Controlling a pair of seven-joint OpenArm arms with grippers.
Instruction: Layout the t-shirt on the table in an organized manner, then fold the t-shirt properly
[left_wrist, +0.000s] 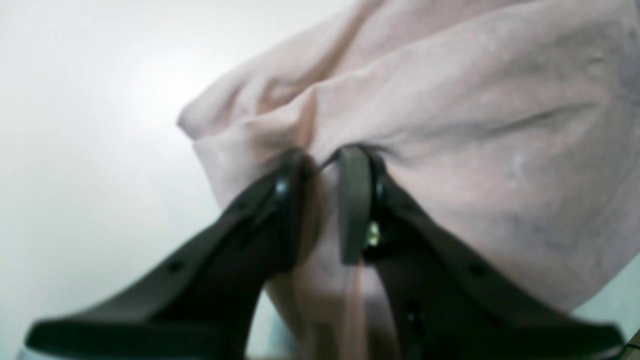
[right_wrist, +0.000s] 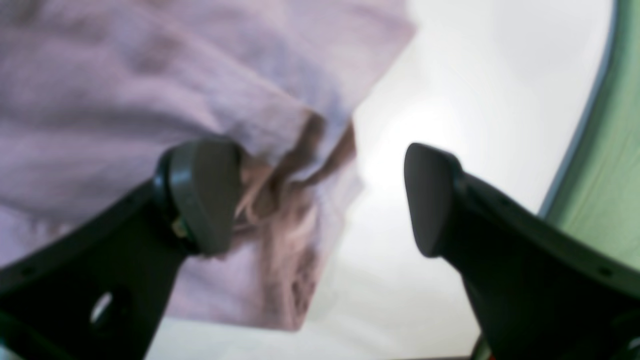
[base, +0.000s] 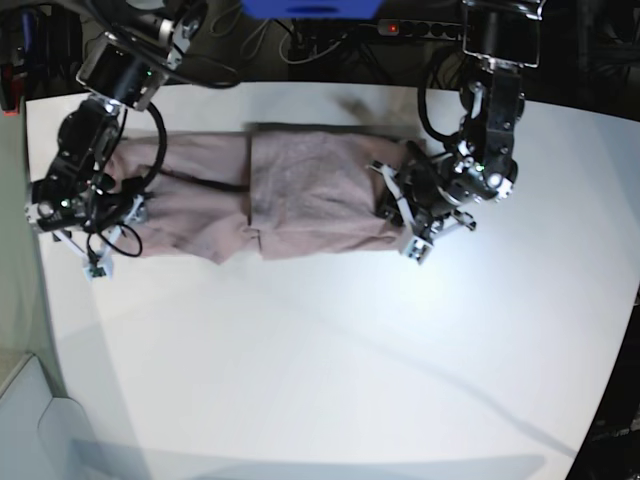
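Observation:
The mauve t-shirt (base: 300, 195) lies stretched sideways across the back of the white table (base: 330, 370), wrinkled, with one part lapped over the other near its middle. At the shirt's right end, my left gripper (base: 400, 218) is shut on the cloth. In the left wrist view its fingers (left_wrist: 320, 165) pinch a bunched fold of the t-shirt (left_wrist: 450, 125). My right gripper (base: 97, 240) is at the shirt's left end, near the table's left edge. It stands wide open (right_wrist: 315, 200), with a crumpled corner of the t-shirt (right_wrist: 280, 200) beside its left finger (right_wrist: 205, 195).
The table's rounded left edge and a green surface (right_wrist: 600, 175) lie close to my right gripper. Cables and a power strip (base: 420, 28) run behind the table's back edge. A blue object (base: 310, 8) sits at the top of the base view.

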